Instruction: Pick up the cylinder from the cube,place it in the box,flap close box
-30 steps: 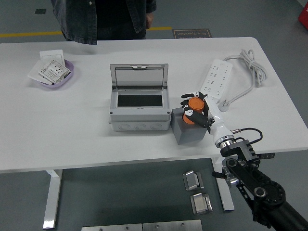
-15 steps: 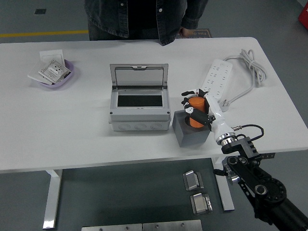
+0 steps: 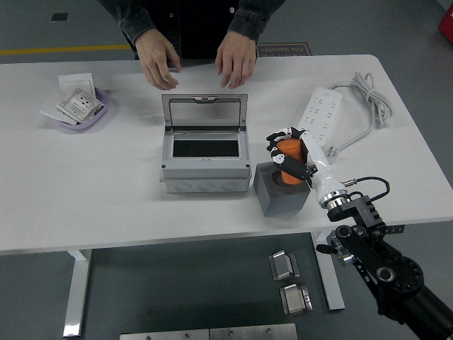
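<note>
1. Orange plastic cylinder (image 3: 288, 161) standing upright, lower end at the top of the dark grey cube (image 3: 282, 188), right of the grey plastic box (image 3: 204, 159) and touching or just beside it.
2. Right hand (image 3: 292, 154) wrapped around the cylinder, white fingers (image 3: 277, 138) curled over its far side, black fingertips pressed on its near side.
3. Probably light, rigid and smooth: likely to slip if squeezed near the top only; better gripped around the middle of its wall, kept upright.
4. Box open, clear hinged lid (image 3: 204, 112) standing up at the far side, dark cavity facing up.
5. Person's two bare hands (image 3: 197, 59) held over the white table (image 3: 106, 177) just beyond the lid, touching neither box nor cylinder.
6. Left hand out of view.
</note>
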### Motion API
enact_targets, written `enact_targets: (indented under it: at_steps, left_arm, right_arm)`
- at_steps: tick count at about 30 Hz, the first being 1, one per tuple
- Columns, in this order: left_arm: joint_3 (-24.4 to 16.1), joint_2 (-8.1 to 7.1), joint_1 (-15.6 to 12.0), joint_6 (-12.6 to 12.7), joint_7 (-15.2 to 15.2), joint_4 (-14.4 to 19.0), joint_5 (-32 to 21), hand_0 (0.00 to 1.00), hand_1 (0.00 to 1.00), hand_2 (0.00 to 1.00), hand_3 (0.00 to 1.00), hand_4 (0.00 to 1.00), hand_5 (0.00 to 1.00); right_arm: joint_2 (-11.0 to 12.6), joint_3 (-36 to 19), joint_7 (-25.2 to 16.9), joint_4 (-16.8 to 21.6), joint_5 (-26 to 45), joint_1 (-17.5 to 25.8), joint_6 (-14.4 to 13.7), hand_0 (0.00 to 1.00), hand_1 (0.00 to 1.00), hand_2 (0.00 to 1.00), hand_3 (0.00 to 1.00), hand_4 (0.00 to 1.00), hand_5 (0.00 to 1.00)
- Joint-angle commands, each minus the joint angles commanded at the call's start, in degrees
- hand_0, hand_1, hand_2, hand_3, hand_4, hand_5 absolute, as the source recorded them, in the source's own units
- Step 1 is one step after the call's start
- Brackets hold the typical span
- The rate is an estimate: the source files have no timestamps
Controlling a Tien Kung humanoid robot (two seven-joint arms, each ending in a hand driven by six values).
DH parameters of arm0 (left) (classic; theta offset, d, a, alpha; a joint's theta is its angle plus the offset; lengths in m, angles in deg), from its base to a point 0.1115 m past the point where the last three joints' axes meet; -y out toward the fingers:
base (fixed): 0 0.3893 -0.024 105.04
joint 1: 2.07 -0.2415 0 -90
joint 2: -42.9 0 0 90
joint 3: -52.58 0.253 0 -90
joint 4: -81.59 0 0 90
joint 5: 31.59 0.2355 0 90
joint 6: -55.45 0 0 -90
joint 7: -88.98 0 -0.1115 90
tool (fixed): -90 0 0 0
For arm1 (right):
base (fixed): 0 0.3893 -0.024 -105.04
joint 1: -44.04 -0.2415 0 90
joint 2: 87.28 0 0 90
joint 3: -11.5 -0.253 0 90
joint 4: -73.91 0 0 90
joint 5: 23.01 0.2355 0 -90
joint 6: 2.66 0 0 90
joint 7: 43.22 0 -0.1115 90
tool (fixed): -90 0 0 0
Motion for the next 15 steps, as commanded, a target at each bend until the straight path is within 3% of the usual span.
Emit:
enact_targets:
  at_steps: [8, 15]
  left_arm:
    - [-0.82, -0.52, -0.16, 0.03, -0.18, 0.00, 0.65, 0.733, 0.745, 0.715, 0.755, 0.740, 0.446]
    - [-1.10, -0.67, -0.28, 0.08, -0.32, 0.00, 0.64, 0.733, 0.744, 0.716, 0.754, 0.740, 0.446]
  right_arm:
    - [3.62, 4.59, 4.66, 2.64, -11.06, -7.07, -2.25, 0.084, 0.163, 0.277, 0.269, 0.002, 0.002]
    - [1.90, 9.90, 8.08, 1.28, -19.54, -13.66, -2.39, 0.078, 0.148, 0.268, 0.268, 0.002, 0.002]
